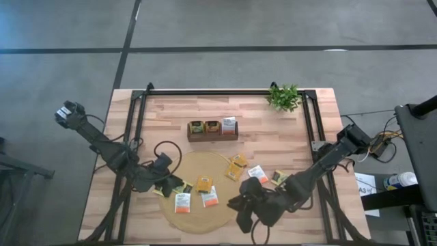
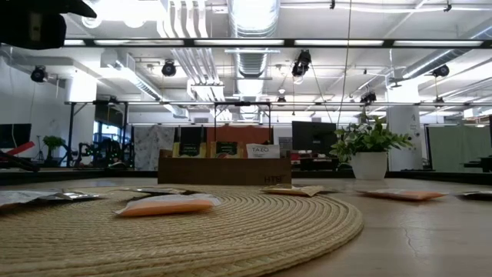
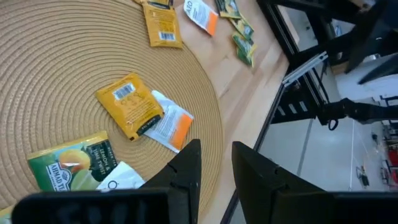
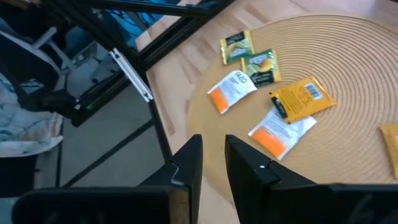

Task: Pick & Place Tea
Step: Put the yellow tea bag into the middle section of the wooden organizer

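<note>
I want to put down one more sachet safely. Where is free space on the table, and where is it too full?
Bare wood lies between the tray and the plant, and left of the tray. The mat's near edge is bare too. The mat's middle is crowded with sachets; the left gripper and right gripper flank it.

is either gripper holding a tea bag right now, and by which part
Nothing is held. The left gripper and the right gripper both show an empty gap between their fingers, above the round mat, where the tea sachets lie.

The tray's [image 1: 212,131] sachet labels are too small to read; one yellow sachet [image 4: 392,142] is cut off.
</note>
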